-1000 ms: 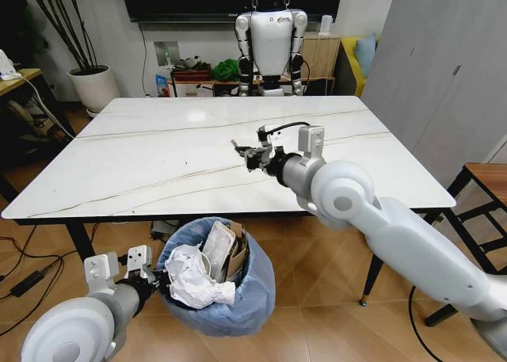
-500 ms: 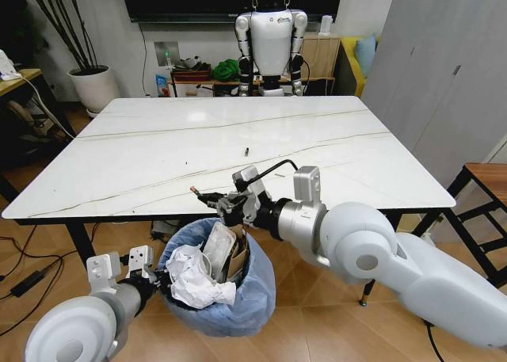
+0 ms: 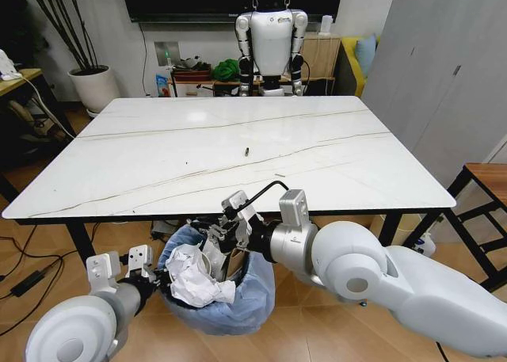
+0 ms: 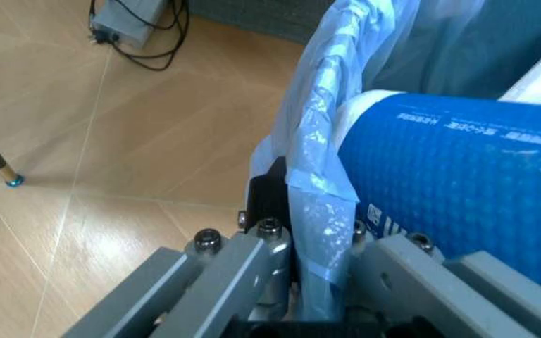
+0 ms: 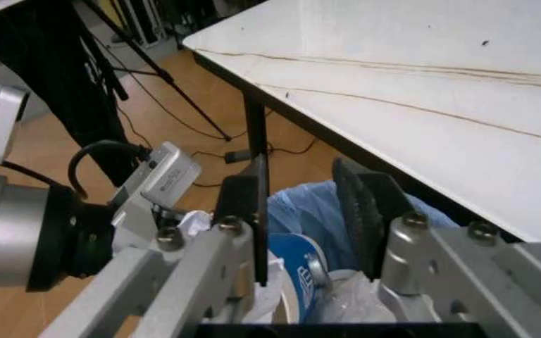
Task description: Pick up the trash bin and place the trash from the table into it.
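Right claw (image 3: 224,235), fingers spread with nothing between them, hangs over the mouth of the trash bin (image 3: 245,299) at lower centre of the head view. Left claw (image 3: 146,279), lower left, is clamped on the bin's rim and its light-blue bag (image 4: 322,211). Inside the bin lie crumpled white paper (image 3: 188,276), torn brown cardboard (image 3: 236,261) and a blue-and-white paper cup (image 4: 458,176). Above the bin, the white marble-look table (image 3: 158,156) fills the middle of the frame, with one small dark scrap (image 3: 246,150) near its centre. Beyond the table's far edge stands a white humanoid robot (image 3: 271,37).
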Controlling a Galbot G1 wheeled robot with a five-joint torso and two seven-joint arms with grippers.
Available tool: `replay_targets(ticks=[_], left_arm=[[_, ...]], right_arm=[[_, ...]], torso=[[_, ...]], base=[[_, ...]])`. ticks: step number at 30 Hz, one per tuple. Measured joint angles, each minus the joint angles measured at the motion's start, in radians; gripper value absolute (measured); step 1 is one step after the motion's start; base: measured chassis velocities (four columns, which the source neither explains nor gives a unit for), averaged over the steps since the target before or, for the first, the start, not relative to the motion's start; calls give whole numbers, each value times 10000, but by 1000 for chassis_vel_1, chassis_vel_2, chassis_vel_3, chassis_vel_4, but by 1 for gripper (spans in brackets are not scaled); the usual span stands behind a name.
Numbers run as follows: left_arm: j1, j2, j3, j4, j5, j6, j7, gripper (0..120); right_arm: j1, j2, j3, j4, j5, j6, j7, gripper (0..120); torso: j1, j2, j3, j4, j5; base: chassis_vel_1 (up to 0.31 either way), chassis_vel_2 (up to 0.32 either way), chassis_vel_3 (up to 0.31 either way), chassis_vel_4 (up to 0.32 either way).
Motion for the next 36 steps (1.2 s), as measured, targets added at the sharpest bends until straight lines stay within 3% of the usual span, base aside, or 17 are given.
replay_targets(ticks=[3, 7, 10, 12, 19, 27, 29, 36], left_arm=[[-8, 34, -20, -10, -15, 0, 0, 0], [-8, 38, -26, -26, -19, 0, 0, 0], [31, 9, -24, -59, -12, 0, 0, 0], [44, 3, -23, -64, -7, 0, 0, 0], [56, -72, 118, -69, 109, 0, 0, 0], [125, -68, 132, -82, 151, 0, -1, 0], [136, -108, 149, -85, 176, 0, -1, 0], [136, -150, 190, -84, 214, 0, -1, 0]], right_arm=[[-22, -22, 46, -60, -93, 0, -8, 43], [-6, 43, 191, -176, -93, 4, 43, 53], [192, 298, 530, -546, 121, 33, 637, 68], [239, 351, 597, -637, 168, 42, 771, 70], [710, 1150, 1060, -2505, 78, 29, 1761, 98], [1551, 2141, 988, -4370, 50, -385, 3259, 100], [1933, 2971, 913, -5143, 46, -399, 3870, 100], [2462, 4257, 779, -6573, 61, -364, 4469, 100]], torso=[[0, 0, 0, 0, 0], [0, 0, 0, 0, 0], [0, 0, 0, 0, 0], [0, 0, 0, 0, 0], [1, -3, 1, -1, 0], [2, -3, 0, -2, -1], [2, -3, 1, 0, -1], [2, -3, 0, 4, -4]], base=[[0, 0, 0, 0], [0, 0, 0, 0], [0, 0, 0, 0], [0, 0, 0, 0], [0, 0, 0, 0], [0, 0, 0, 0], [0, 0, 0, 0], [0, 0, 0, 0]])
